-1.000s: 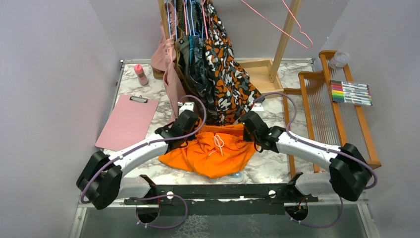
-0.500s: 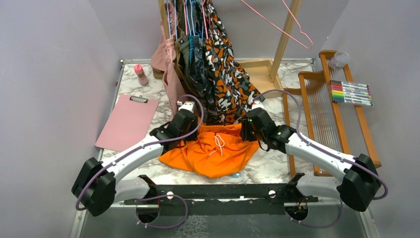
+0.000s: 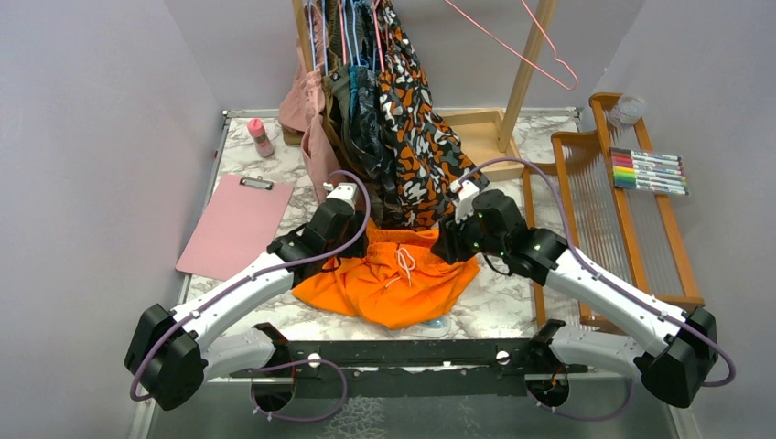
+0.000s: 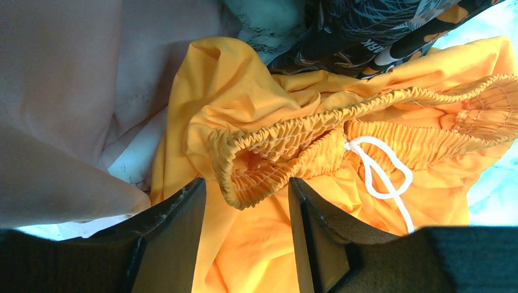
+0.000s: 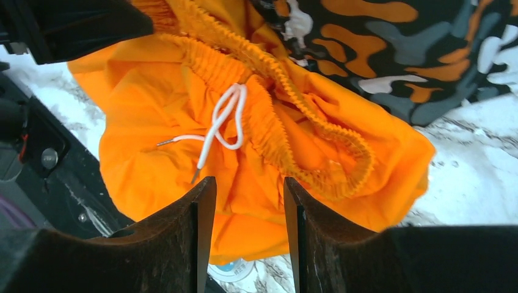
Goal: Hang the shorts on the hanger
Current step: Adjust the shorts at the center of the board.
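Note:
The bright orange shorts (image 3: 389, 279) lie crumpled on the marble table, gathered waistband and white drawstring (image 4: 379, 168) facing up. My left gripper (image 3: 350, 240) hangs over the left waistband corner; in the left wrist view it (image 4: 246, 183) is open, the elastic fold lying loose between the fingers (image 4: 177, 232). My right gripper (image 3: 454, 245) hovers at the right end of the waistband, and in the right wrist view it (image 5: 249, 181) is open above the shorts (image 5: 256, 152), gripping nothing. The pink wire hanger (image 3: 494, 35) hangs high at the back right on a wooden pole.
Hanging garments crowd the back: a blotch-patterned one (image 3: 416, 146) and a dusty pink one (image 3: 316, 137), both touching the shorts' far edge. A pink clipboard (image 3: 235, 224) and small bottle (image 3: 261, 137) sit left. A wooden frame (image 3: 608, 210) with markers (image 3: 648, 171) stands right.
Both grippers went from shut to open and let go of the waistband. Both wrists rose slightly. The shorts stay on the table.

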`<control>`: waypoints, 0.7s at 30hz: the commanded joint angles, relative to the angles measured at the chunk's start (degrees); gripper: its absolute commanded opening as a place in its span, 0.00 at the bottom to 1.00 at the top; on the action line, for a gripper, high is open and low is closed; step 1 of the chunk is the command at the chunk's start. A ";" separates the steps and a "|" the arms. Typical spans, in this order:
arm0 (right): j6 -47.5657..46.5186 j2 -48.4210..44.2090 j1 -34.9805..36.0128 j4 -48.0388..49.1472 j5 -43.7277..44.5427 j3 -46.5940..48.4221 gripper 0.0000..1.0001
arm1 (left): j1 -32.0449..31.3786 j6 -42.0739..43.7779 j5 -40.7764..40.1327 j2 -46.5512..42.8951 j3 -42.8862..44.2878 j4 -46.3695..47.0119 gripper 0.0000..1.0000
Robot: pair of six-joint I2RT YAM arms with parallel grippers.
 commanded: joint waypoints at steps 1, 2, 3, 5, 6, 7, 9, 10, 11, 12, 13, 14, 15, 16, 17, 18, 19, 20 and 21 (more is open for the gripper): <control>-3.74 3.50 -0.05 5.40 -6.13 1.46 0.48 | 0.22 0.38 -0.36 0.07 1.14 -0.15 0.55; -4.15 4.68 -0.03 6.40 -5.50 1.58 0.48 | 0.19 0.40 -0.53 0.16 0.99 0.01 0.55; -4.32 5.75 0.09 7.27 -4.24 1.74 0.48 | 0.15 0.35 -0.77 0.27 0.90 0.04 0.55; -4.97 7.51 0.23 9.15 -1.57 1.43 0.49 | 0.22 0.46 -0.98 0.43 0.67 0.11 0.55; -5.26 8.21 0.19 10.11 -0.52 1.16 0.50 | 0.22 0.51 -1.03 0.47 0.52 0.13 0.55; -5.34 8.91 0.26 10.93 0.31 0.94 0.51 | 0.22 0.53 -1.09 0.54 0.33 0.32 0.55; -5.76 10.24 0.28 12.65 1.17 0.42 0.52 | 0.17 0.53 -1.09 0.69 -0.10 0.69 0.55; -5.90 10.95 0.31 13.66 1.11 0.20 0.52 | 0.21 0.56 -1.17 0.78 -0.36 0.94 0.55; -6.09 11.82 0.40 13.97 0.96 0.15 0.52 | 0.22 0.60 -1.20 0.89 -0.56 1.18 0.55; -6.27 12.79 0.46 13.85 0.59 0.17 0.52 | 0.22 0.61 -1.26 0.98 -0.73 1.34 0.55; -6.55 13.60 0.68 13.48 0.08 0.26 0.52 | 0.17 0.62 -1.22 1.00 -0.84 1.46 0.55; -6.90 14.14 1.13 13.16 -0.60 0.32 0.51 | 0.21 0.62 -1.14 1.05 -0.88 1.51 0.55; -7.31 14.47 1.64 12.89 -1.31 0.23 0.50 | 0.20 0.71 -1.08 1.01 -0.84 1.68 0.55; -7.69 14.78 2.25 12.42 -1.98 0.12 0.49 | 0.22 0.75 -0.99 0.94 -0.96 1.76 0.55; -8.00 15.11 2.82 11.73 -2.13 0.27 0.49 | 0.22 0.81 -0.93 0.84 -0.97 1.81 0.55; -8.17 15.44 3.47 10.80 -1.80 0.41 0.48 | 0.22 0.86 -0.74 0.68 -0.91 1.88 0.55; -8.38 15.71 4.09 9.87 -1.72 0.56 0.47 | 0.22 0.88 -0.63 0.51 -0.83 1.84 0.55; -8.56 15.82 4.67 8.81 -2.01 0.82 0.46 | 0.21 1.02 -0.30 0.15 -0.74 1.82 0.55; -8.67 15.56 5.15 7.91 -2.21 0.95 0.46 | 0.22 1.20 0.08 -0.32 -0.60 1.71 0.56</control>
